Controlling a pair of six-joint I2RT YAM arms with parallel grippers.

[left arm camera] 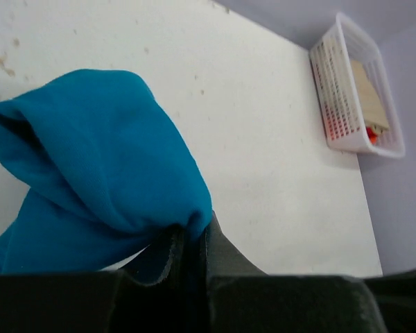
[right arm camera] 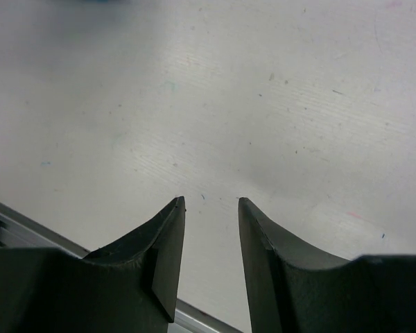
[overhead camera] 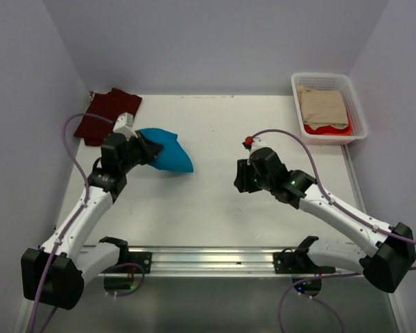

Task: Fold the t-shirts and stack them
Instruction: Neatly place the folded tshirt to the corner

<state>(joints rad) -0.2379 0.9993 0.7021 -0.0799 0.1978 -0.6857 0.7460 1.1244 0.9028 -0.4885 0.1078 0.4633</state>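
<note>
The teal-blue t-shirt (overhead camera: 169,151) is held up over the table's left half and shows large in the left wrist view (left arm camera: 97,173). My left gripper (overhead camera: 147,147) is shut on its edge, the cloth pinched between the jaws (left arm camera: 194,232). The dark maroon t-shirt (overhead camera: 109,113) lies folded at the far left corner, behind the left arm. My right gripper (overhead camera: 241,177) is open and empty over bare table near the middle, its fingertips (right arm camera: 173,215) apart in the right wrist view.
A white plastic basket (overhead camera: 353,104) at the far right holds tan and red-orange cloth; it also shows in the left wrist view (left arm camera: 347,76). A metal rail (overhead camera: 208,260) runs along the near edge between the arm bases.
</note>
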